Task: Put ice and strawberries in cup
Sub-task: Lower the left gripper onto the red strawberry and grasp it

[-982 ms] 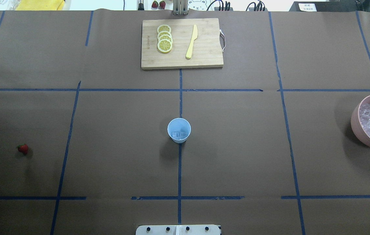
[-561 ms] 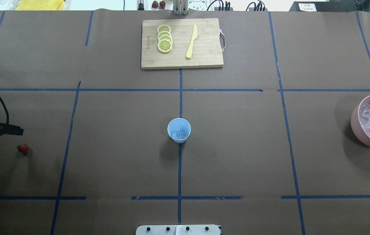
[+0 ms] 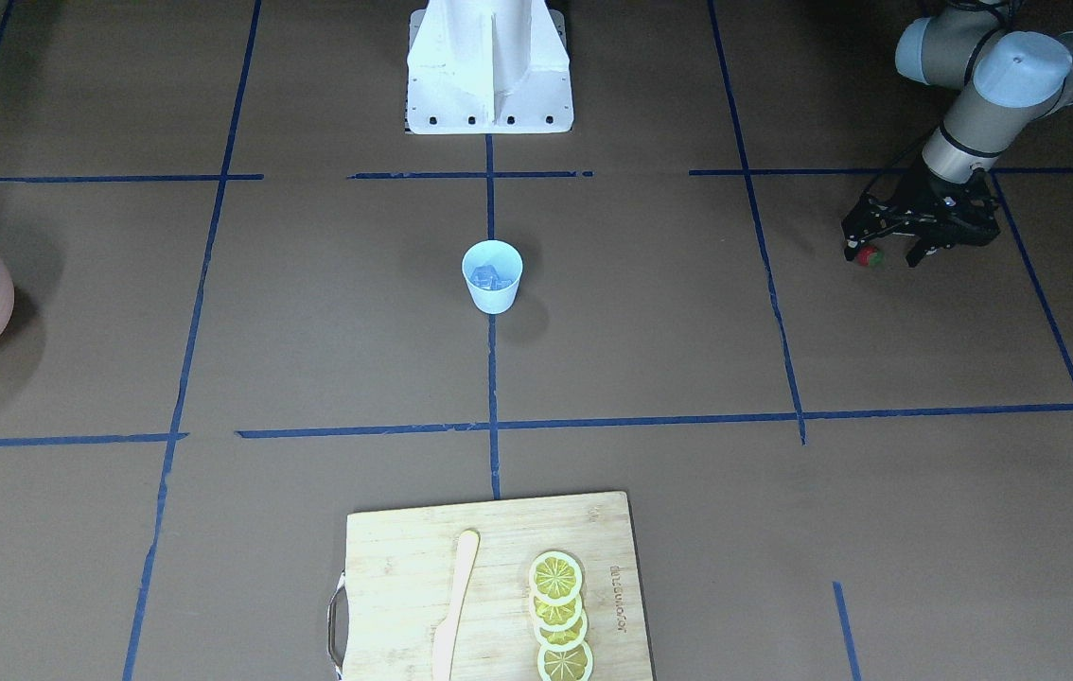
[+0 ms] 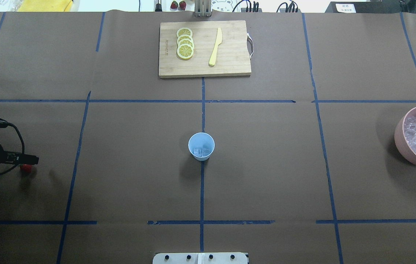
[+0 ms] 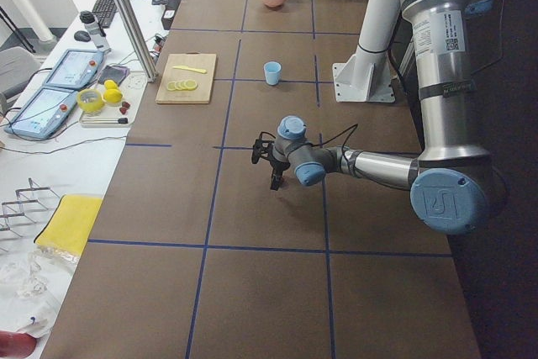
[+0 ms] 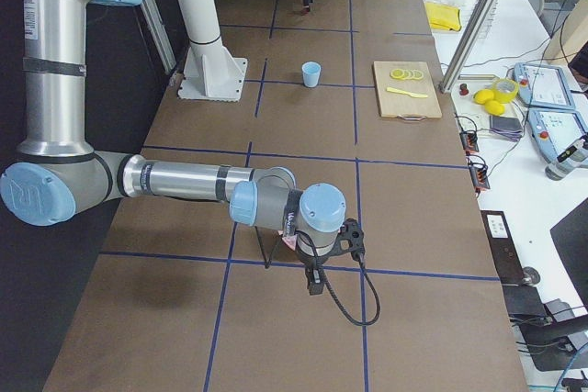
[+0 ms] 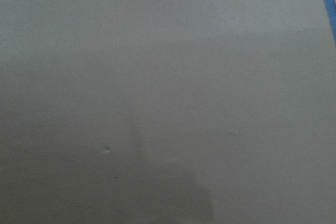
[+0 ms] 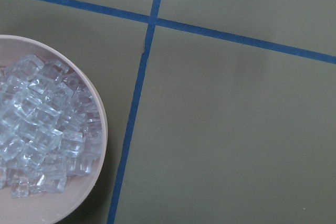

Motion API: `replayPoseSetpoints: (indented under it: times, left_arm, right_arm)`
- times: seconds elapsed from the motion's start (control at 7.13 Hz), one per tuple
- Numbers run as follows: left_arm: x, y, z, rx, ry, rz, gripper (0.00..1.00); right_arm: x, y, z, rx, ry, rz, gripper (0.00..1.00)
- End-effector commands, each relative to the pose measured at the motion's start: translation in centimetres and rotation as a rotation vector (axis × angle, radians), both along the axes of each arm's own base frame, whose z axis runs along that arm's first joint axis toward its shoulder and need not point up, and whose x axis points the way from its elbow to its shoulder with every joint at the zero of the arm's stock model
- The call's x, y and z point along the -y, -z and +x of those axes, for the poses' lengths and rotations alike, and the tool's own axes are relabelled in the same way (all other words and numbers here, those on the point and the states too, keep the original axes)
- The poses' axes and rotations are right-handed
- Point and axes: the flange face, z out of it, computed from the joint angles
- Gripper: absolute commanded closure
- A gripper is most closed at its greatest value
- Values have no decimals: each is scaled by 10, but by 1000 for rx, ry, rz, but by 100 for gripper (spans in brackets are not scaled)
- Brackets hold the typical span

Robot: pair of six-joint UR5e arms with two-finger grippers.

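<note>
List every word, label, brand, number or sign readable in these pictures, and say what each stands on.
Nothing can be read for certain.
Burned-in brand mark on the pale wooden cutting board: too small to read.
White sign beyond the table's far edge: dark characters, blurred.
White sticker on the grey left arm: print too small.
Logo on the arm's blue joint cap: not legible.
</note>
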Motion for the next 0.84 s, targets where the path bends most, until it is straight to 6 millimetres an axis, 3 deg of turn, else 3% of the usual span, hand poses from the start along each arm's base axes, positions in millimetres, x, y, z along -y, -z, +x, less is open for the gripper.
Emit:
replayPoseSetpoints:
  times: [0.0,0.14,0.28,0.42,0.7]
  left_arm:
    - [-6,-6,7,-2,-13,-6,0]
    - [-7,-7,9,0,-15,-9,1]
    - [-9,-12,6,8,-15,-19,77]
    - [-13,-16,2,17,-22,-14,100]
    - [-13,-12,1,12,-25,-5,100]
  right_arm:
    - [-2,-1,0,0,1,-2,1]
    - [-2,-2,0,-1,1,-4,1]
    - [-2,-2,0,-1,1,-4,1]
    - [-2,-1,0,-2,1,-2,1]
    - [-2,-1,0,-2,1,-1,1]
